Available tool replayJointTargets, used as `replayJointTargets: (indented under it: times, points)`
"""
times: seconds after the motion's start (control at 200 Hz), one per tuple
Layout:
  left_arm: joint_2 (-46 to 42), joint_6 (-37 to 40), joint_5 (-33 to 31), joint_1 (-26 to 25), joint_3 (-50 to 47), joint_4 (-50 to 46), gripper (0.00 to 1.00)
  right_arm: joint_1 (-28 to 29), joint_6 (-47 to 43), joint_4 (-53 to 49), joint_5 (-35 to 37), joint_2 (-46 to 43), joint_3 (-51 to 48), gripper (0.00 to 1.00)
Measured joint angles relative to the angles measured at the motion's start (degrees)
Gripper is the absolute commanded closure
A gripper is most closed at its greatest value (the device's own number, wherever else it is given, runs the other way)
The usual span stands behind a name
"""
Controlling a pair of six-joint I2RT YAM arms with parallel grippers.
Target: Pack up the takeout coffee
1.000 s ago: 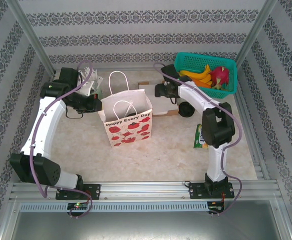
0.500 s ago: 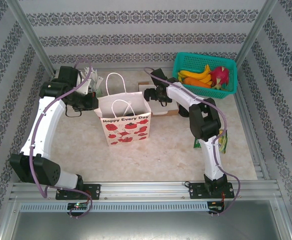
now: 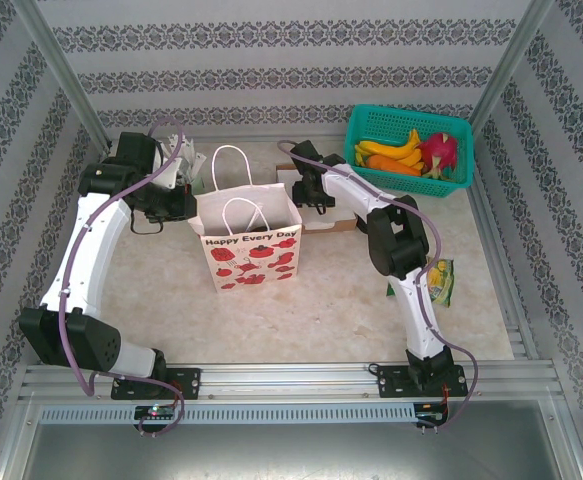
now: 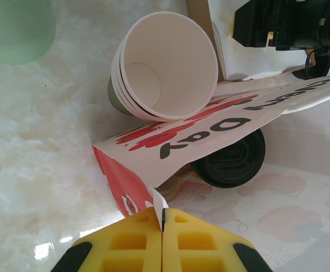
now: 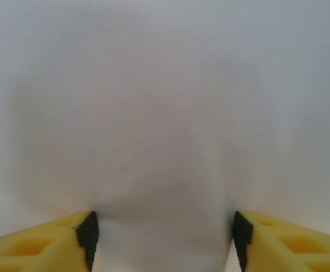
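Paper rim of the bag (image 4: 221, 122) is pinched in my left pincer (image 4: 162, 218), pads pressed together. Right pincer (image 5: 163, 229) spread, white paper close ahead. Stacked cups (image 4: 165, 62) stand upright beside the bag; black lid (image 4: 232, 161) just under its rim. Best: hold the mouth taut and wide.

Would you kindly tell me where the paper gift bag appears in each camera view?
Top external: the paper bag stands mid-table, between the arms.
Left wrist: its printed side crosses mid-frame, corner pinched in the left pincer.
Right wrist: a blurred white surface close ahead; whether it is the bag, I cannot tell.
Shared landmark: the left pincer at the bag's left edge.
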Motion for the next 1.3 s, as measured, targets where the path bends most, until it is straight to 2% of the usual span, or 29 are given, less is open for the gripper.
replayJointTargets:
  times: [0.125,0.38,0.435,0.515,0.57,0.784,0.924,1.004,1.109,1.229,1.299]
  points:
    - [0.0,0.0,0.0,0.0,0.0,0.0,0.94,0.0,-0.8,-0.3,0.9,0.0,0.0,0.54]
    - [0.0,0.0,0.2,0.0,0.0,0.0,0.93,0.1,-2.0,-0.2,1.6,0.0,0.0,0.55]
    - [0.0,0.0,0.2,0.0,0.0,0.0,0.93,0.3,-2.1,-0.2,1.9,0.0,0.0,0.52]
    - [0.0,0.0,0.2,0.0,0.0,0.0,0.93,0.4,-2.1,-0.2,1.9,-0.1,0.0,0.43]
    - [0.0,0.0,0.3,0.0,0.0,0.0,0.93,0.4,-2.4,-0.3,1.9,-0.2,0.0,0.42]
    - [0.0,0.0,0.5,0.0,0.0,0.0,0.93,0.5,-2.3,-0.2,1.9,-1.7,0.0,0.56]
    - [0.0,0.0,0.6,0.0,0.0,0.0,0.92,0.8,-2.2,-0.2,1.9,-2.4,0.0,0.56]
    - [0.0,0.0,0.6,0.0,0.0,0.0,0.92,0.8,-2.2,-0.2,1.9,-2.5,0.0,0.62]
    - [0.0,0.0,0.6,0.0,0.0,0.0,0.92,0.7,-2.6,-0.2,1.9,-2.7,0.0,0.63]
    - [0.0,0.0,0.6,0.0,0.0,0.0,0.92,0.8,-3.1,-0.2,1.9,-3.0,0.0,0.72]
    - [0.0,0.0,0.6,0.0,0.0,0.0,0.92,0.8,-3.2,0.0,1.9,-3.1,-0.1,0.73]
